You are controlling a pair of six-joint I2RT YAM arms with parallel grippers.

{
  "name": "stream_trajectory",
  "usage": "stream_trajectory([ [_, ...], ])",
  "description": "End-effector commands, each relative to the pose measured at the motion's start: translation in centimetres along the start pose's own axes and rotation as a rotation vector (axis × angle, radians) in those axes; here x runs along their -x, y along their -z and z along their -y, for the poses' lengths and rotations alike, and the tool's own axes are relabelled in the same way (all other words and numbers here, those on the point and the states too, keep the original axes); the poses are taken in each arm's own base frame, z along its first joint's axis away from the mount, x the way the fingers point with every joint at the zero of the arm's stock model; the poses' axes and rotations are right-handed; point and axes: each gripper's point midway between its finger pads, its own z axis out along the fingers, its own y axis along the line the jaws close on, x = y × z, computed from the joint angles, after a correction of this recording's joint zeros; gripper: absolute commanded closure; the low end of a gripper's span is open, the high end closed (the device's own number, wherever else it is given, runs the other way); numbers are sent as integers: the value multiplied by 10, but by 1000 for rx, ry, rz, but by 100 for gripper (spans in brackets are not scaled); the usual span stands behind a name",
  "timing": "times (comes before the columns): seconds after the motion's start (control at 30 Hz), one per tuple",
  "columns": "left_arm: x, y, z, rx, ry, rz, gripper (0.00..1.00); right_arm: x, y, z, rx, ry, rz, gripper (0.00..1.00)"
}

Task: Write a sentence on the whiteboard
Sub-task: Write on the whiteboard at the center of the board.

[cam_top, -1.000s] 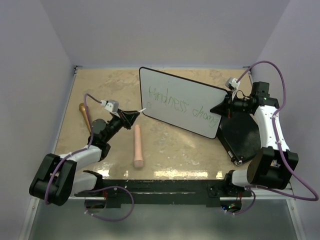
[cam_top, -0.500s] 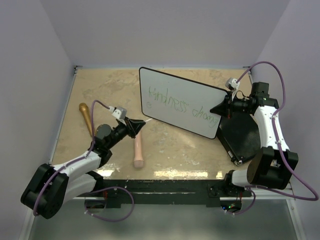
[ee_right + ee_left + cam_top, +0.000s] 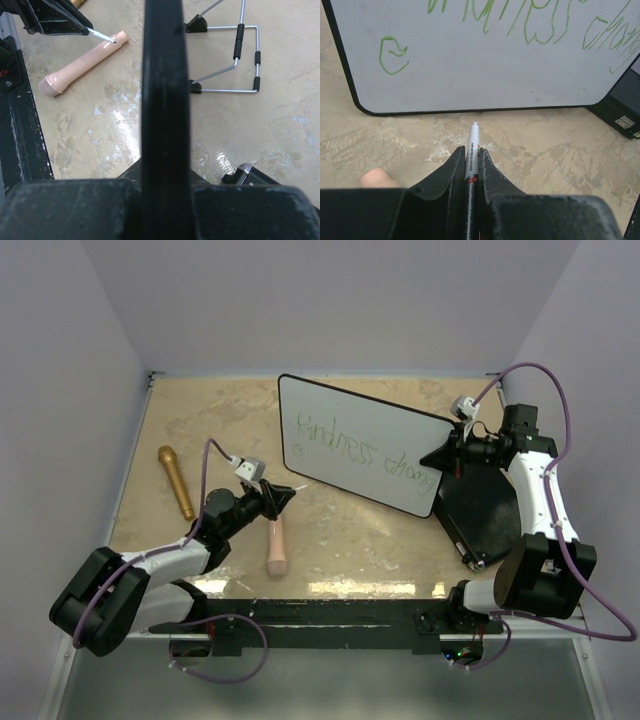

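The whiteboard [image 3: 365,445] stands tilted at mid table, its black rim seen edge-on in the right wrist view [image 3: 165,100]. Green writing [image 3: 365,451] on it reads "kindness chang", with a small green mark at its lower left [image 3: 392,54]. My right gripper [image 3: 447,454] is shut on the board's right edge. My left gripper [image 3: 283,493] is shut on a white marker [image 3: 471,150], whose tip points at the board's lower left edge, a short way off it above the table.
A pink cylinder [image 3: 274,545] lies under my left gripper. A gold microphone-like object [image 3: 175,480] lies at the left. A black flat case [image 3: 485,510] lies at the right under the right arm. A wire stand [image 3: 235,55] sits behind the board.
My left gripper has swung right and toward the near edge with the marker, away from the board's left edge. The board and right arm have not moved.
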Motion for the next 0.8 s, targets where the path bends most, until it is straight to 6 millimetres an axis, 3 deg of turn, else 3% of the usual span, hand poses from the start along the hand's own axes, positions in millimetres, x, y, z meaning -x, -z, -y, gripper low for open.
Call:
stream_trajectory([
  [0.0, 18, -6, 6, -21, -32, 76, 100, -3, 3, 9, -48, 51, -34, 100],
  [0.33, 7, -16, 18, -44, -52, 56, 100, -4, 2, 9, -43, 45, -32, 100],
  [0.77, 1, -15, 21, -65, -113, 64, 100, -5, 2, 9, -44, 44, -32, 100],
])
